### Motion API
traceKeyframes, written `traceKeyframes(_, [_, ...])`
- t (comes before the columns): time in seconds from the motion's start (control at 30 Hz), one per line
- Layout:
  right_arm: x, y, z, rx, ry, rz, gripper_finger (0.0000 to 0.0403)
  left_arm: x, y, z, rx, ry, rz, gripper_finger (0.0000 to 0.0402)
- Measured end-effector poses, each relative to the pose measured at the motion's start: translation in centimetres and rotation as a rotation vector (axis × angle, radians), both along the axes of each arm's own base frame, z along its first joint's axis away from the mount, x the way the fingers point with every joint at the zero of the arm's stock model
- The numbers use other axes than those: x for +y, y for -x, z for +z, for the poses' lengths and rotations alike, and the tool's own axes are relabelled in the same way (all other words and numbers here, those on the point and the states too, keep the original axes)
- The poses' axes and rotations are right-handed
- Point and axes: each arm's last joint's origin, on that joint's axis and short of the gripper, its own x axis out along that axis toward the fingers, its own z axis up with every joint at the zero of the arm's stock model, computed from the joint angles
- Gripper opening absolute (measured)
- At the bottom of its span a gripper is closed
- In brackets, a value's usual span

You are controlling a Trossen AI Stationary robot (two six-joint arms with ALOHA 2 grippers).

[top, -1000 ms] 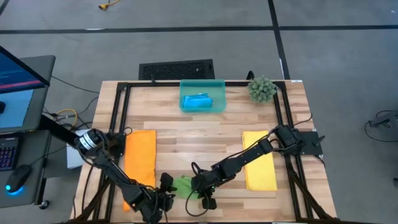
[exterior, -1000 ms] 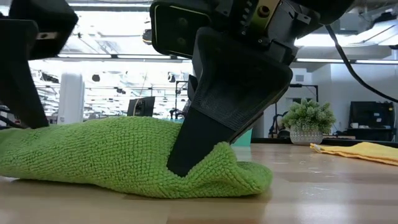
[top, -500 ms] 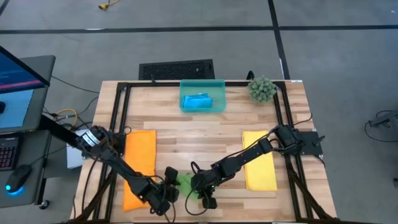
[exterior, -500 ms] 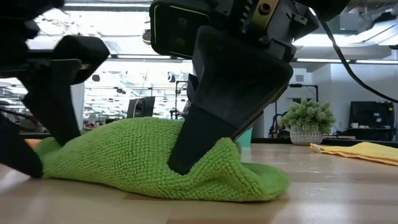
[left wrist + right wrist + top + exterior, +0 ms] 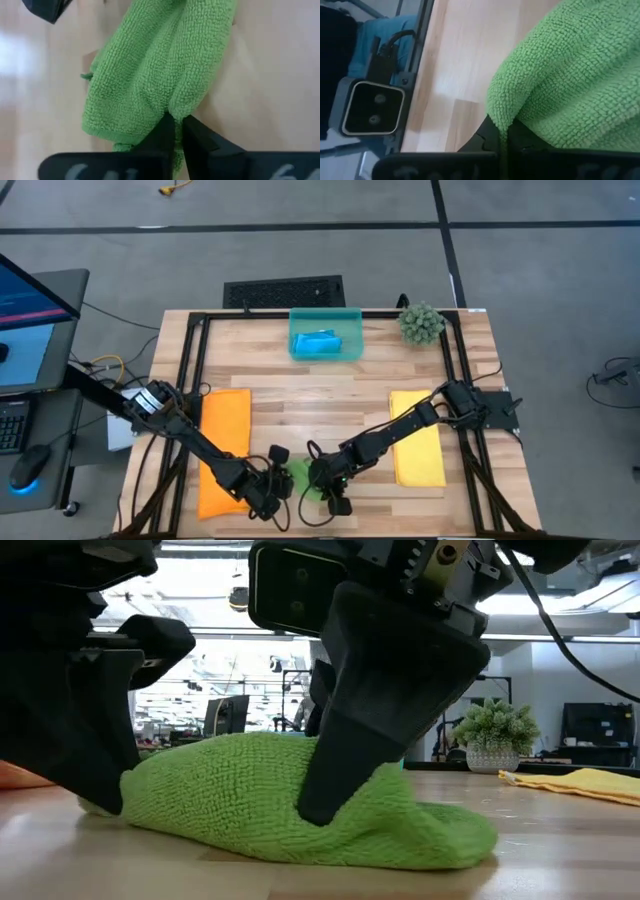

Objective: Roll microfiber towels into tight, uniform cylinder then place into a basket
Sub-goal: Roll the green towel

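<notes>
The green microfiber towel [image 5: 300,477] lies bunched in a low heap near the table's front edge, with both grippers shut on it. My left gripper [image 5: 175,120] is at its left end and my right gripper [image 5: 502,132] is at its right part. The orange towel [image 5: 223,450] lies flat at the left and the yellow towel [image 5: 415,438] flat at the right. A blue towel [image 5: 320,342] sits inside the teal basket [image 5: 352,330] at the far edge. My left gripper pinches a bunched fold at the green towel's left end [image 5: 179,106] between its two fingers, coming low from the table's left. The towel rests on the table. My right gripper pinches a raised fold of the green towel [image 5: 501,117] between its two fingers. Its fingers [image 5: 330,795] slant down into the heap's top from the right. The towel stays on the table, humped up around them.
A spiky green plant ball [image 5: 421,323] stands at the far right corner beside the basket. Black frame rails [image 5: 195,380] run along the table's left, right and far sides. Bare wood [image 5: 320,405] lies between the orange and yellow towels.
My left gripper has moved toward the table's right edge, up to the green towel's left end, and has shut on it. The towel has shifted right. My right gripper has kept its hold.
</notes>
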Motion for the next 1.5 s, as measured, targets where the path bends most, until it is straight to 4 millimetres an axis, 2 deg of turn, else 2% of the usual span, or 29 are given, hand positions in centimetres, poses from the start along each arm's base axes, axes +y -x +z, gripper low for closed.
traceKeyframes(0.3, [1.4,0.5,0.4,-0.002,-0.118,0.144,0.0014,-1.5,-2.1,3.8,0.208,0.394,0.049,0.0009])
traceKeyframes(0.47, [1.9,0.8,0.3,0.006,-0.122,0.155,0.0021,-1.2,-3.4,5.1,0.239,0.493,0.050,0.0009])
traceKeyframes(0.77, [1.6,1.2,-0.1,0.067,-0.084,0.129,0.0015,2.9,-5.3,4.2,0.293,0.530,0.200,0.0008])
traceKeyframes(0.97, [1.8,1.3,0.0,0.062,-0.088,0.136,0.0023,4.4,-6.2,4.2,0.288,0.526,0.187,0.0008])
traceKeyframes(1.13, [1.9,1.3,0.0,0.063,-0.090,0.139,0.0023,4.8,-6.6,3.7,0.274,0.498,0.183,0.0008])
traceKeyframes(1.23, [2.0,1.3,0.0,0.063,-0.095,0.144,0.0053,4.7,-6.8,3.2,0.261,0.487,0.178,0.0009])
traceKeyframes(1.5, [2.2,1.4,0.0,0.064,-0.110,0.160,0.0180,4.7,-7.0,2.7,0.251,0.452,0.178,0.0009])
